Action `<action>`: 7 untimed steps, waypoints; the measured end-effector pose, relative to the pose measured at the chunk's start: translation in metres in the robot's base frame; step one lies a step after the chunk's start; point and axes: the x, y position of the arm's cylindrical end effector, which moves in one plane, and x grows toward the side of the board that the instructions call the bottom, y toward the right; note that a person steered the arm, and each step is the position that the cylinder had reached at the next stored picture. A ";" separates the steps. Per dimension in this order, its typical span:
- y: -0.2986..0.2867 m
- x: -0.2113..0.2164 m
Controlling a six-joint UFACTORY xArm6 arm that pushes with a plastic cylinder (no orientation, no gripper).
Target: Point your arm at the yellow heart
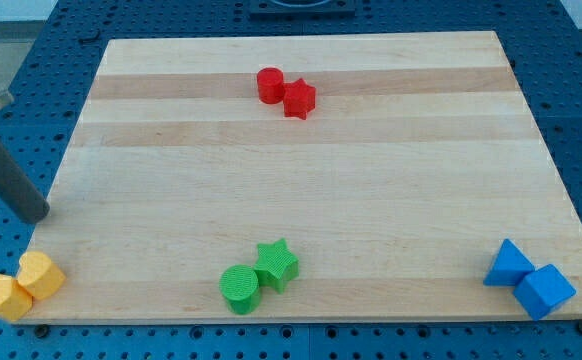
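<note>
Yellow heart (41, 274) sits at the board's bottom-left corner, touching a yellow block (4, 296), with my tip (36, 213) just behind it, no pincer fitted, needing only a short nudge toward the front and down.

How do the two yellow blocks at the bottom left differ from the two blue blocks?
The yellow blocks lie at the wooden board's bottom-left corner, near my tip; the blue blocks lie bottom right, far from it. The yellow heart looks rounded, blue angular. Both pairs touch.
</note>
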 end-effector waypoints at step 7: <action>0.000 0.059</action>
